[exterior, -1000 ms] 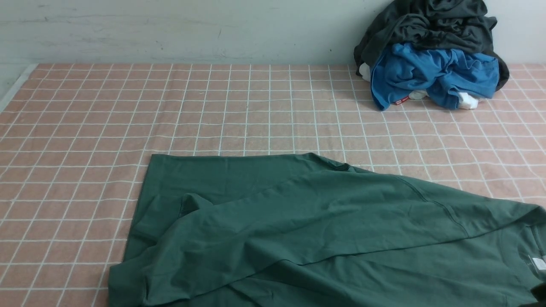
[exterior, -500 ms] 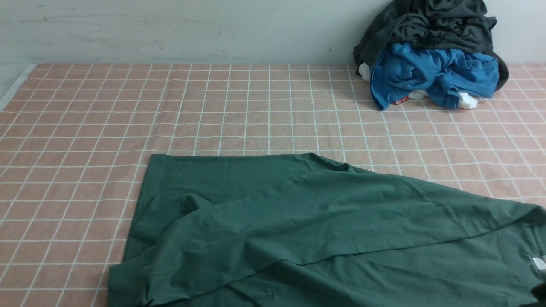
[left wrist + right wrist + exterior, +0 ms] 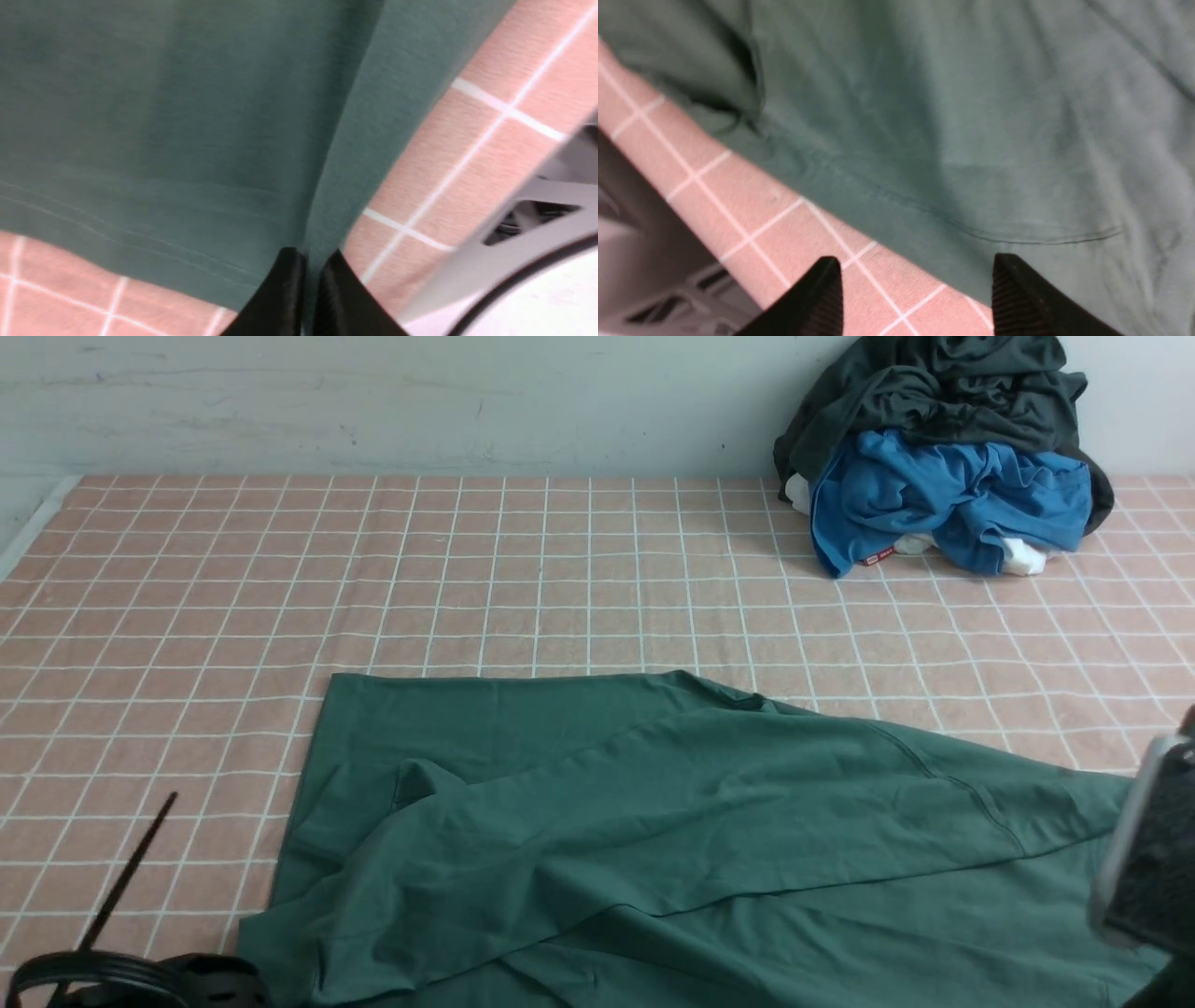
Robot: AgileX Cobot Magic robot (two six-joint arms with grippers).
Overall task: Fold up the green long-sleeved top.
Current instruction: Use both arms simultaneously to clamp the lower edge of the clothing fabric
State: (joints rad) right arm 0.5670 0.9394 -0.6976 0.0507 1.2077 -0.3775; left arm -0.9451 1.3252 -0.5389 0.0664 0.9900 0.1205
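Your front view shows the green long-sleeved top (image 3: pixel 653 840) spread on the pink checked cloth (image 3: pixel 560 579) at six o'clock; your left wrist view, the left gripper (image 3: pixel 312 261) pinched together on its hem; your right wrist view, the right gripper (image 3: pixel 917 261) with jaws apart above its edge.

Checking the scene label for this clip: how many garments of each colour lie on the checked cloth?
Green: 1, the green long-sleeved top
Blue: 1, the blue garment
Dark grey: 1, the dark grey garment
Total: 3; the white bits beneath those two are too hidden to count.
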